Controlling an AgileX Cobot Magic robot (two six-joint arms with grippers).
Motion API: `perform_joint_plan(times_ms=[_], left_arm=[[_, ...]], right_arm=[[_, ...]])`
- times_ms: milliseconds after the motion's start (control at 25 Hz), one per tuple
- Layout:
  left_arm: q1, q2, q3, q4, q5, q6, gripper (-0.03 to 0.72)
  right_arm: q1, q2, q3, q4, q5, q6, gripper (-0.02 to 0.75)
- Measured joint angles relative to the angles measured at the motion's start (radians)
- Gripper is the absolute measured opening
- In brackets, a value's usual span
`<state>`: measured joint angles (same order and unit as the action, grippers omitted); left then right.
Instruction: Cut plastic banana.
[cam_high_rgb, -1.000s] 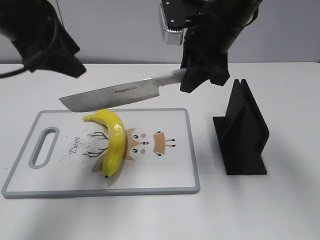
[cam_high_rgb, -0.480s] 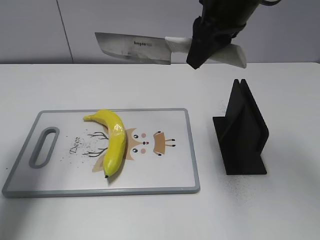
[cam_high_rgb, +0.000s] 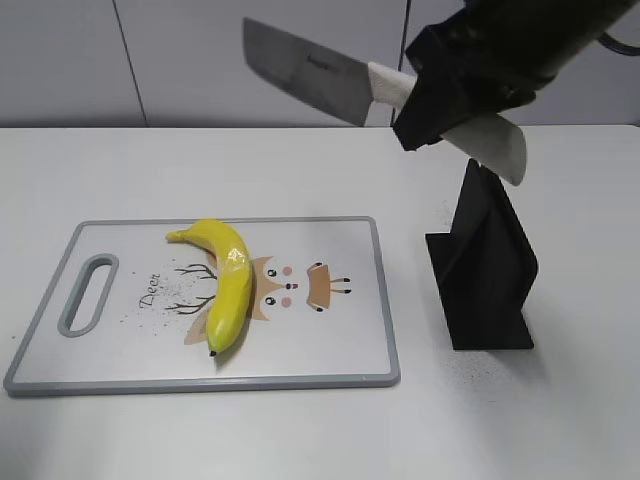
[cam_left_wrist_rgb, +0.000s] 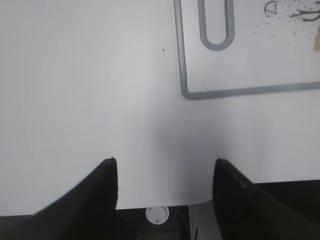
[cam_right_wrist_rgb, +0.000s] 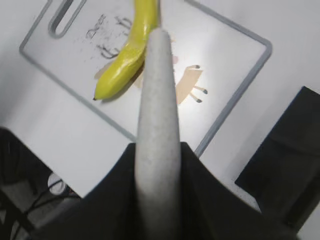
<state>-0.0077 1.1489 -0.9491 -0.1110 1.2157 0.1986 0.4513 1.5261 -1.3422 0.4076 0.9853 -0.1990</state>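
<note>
on the white table (cam_high_rgb: 520, 420) the glossy yellow plastic banana (cam_high_rgb: 229, 283) lies lengthwise on the grey-rimmed cutting board (cam_high_rgb: 340, 345), below-left of our right gripper (cam_high_rgb: 455, 85), clamped on the steel knife (cam_high_rgb: 330, 75); left gripper (cam_left_wrist_rgb: 165, 175) gapes.

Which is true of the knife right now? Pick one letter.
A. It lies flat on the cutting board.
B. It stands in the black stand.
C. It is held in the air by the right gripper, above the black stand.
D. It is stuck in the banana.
C: the right gripper grips the knife by its pale handle, high above the black stand, while the banana lies alone on the cutting board.
</note>
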Motion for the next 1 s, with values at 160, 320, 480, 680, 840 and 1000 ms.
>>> perform_joint_plan(times_ms=[160, 320, 480, 680, 840, 1000], left_arm=[[0.000, -0.243, 0.135, 0.007, -0.017, 0.000, 0.582], [0.000, -0.493, 0.236, 0.008, -0.071, 0.000, 0.576], [0.000, -0.735, 0.314, 0.008, -0.108, 0.000, 0.558], [0.000, -0.980, 0.385, 0.014, -0.126, 0.000, 0.546], [0.000, -1.129, 0.442, 0.023, -0.125, 0.000, 0.539], [0.000, -1.152, 0.457, 0.035, -0.116, 0.000, 0.538]], right_arm=[[0.000, -0.138, 0.158, -0.095, -0.152, 0.193, 0.158], [0.000, -0.227, 0.267, -0.245, -0.196, 0.406, 0.158], [0.000, -0.269, 0.362, -0.384, -0.204, 0.606, 0.158], [0.000, -0.275, 0.410, -0.432, -0.211, 0.689, 0.157], [0.000, -0.276, 0.410, -0.470, -0.225, 0.729, 0.157], [0.000, -0.258, 0.410, -0.497, -0.229, 0.744, 0.157]])
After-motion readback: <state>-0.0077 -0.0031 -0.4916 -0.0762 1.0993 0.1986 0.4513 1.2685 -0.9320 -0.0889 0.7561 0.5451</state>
